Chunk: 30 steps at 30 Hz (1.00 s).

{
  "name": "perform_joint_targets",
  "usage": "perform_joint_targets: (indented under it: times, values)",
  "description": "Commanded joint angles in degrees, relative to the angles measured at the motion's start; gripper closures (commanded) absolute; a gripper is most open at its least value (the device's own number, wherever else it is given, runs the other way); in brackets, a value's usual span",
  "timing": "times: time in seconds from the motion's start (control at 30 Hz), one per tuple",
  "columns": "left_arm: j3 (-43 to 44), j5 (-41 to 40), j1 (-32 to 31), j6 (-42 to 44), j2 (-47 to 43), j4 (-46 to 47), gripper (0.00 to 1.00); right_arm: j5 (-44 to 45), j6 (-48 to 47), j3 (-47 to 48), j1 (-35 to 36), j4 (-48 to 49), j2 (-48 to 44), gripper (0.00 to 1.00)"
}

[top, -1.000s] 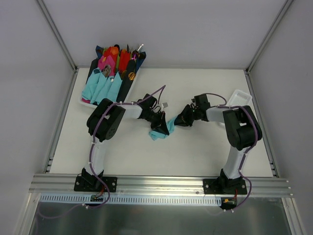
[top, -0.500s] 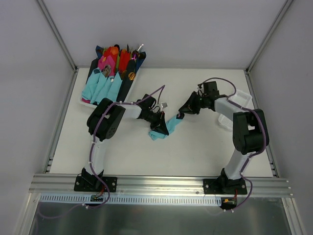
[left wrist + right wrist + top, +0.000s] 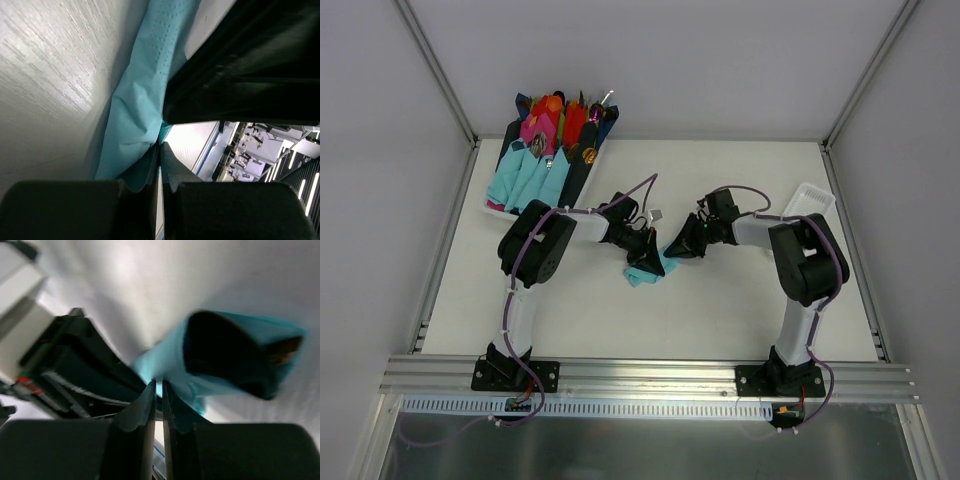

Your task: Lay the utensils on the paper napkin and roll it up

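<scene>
White table point(image 3: 720, 310) fills the top view, where the crumpled teal napkin point(image 3: 640, 278) lies near the middle, the left gripper point(image 3: 648, 262) on it and the right gripper point(image 3: 676, 248) just beside, at its far corner. Left wrist view: the gripper point(image 3: 160, 146) is closed, pinching a fold of the napkin point(image 3: 140, 115) against the table. Right wrist view: the gripper point(image 3: 158, 386) has its jaws almost together on the napkin's point(image 3: 167, 357) edge, and a blurred brown utensil point(image 3: 284, 351) end shows inside the loose roll.
</scene>
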Motion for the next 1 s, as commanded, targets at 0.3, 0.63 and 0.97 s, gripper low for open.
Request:
perform_joint_targets:
  times: [0.3,0.63,0.97]
  values:
    - [-3.8,-3.0,1.6,8.2,-10.3,-4.2,0.73,2.8,-1.2,-0.8,0.0,-2.0,4.9,0.91]
    - [-5.5,-3.0,3.2,14.0,-19.4,-7.6,0.65,2.9,-5.0,1.4,0.0,-6.6,6.0,0.92]
    - [-5.4,-3.8,3.3,13.1,-9.8,-7.7,0.82,2.9,-6.6,2.4,-0.3,-8.9,6.3,0.91]
